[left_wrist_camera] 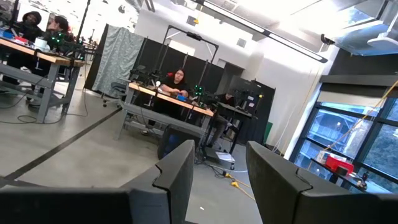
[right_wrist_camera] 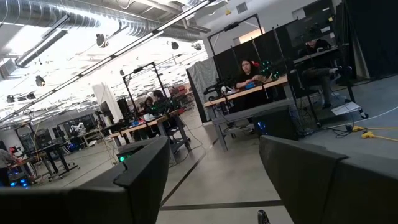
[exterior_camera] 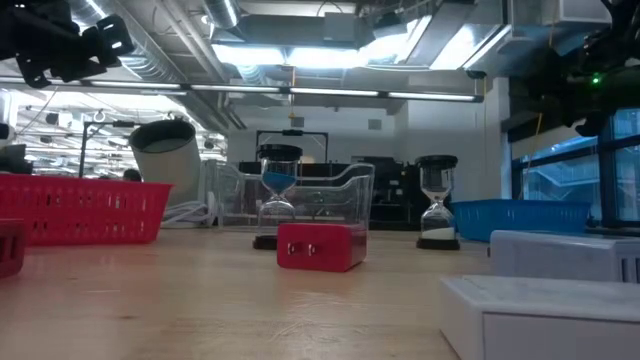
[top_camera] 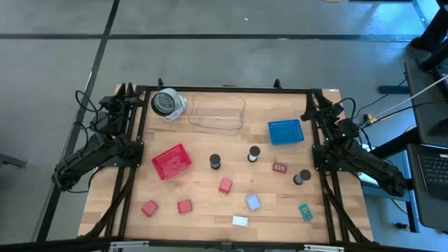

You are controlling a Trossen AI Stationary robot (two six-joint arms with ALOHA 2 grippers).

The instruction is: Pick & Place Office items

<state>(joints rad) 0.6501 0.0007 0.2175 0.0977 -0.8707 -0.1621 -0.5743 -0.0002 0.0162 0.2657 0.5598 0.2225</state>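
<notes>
Office items [top_camera: 225, 185] lie scattered on table [top_camera: 210, 217], both arms parked aside

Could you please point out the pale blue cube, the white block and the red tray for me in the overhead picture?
pale blue cube [top_camera: 253, 202]: high view, middle of its top face.
white block [top_camera: 240, 221]: high view, middle of its top face.
red tray [top_camera: 171, 162]: high view, middle of its mesh floor.

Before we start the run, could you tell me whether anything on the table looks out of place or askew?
Nothing looks spilled or damaged. The red tray sits at an angle to the table edge, while the blue tray and clear tray lie nearly square. The small items are scattered loose across the wood, none yet in a tray. Both arms are parked at the table's sides.
</notes>
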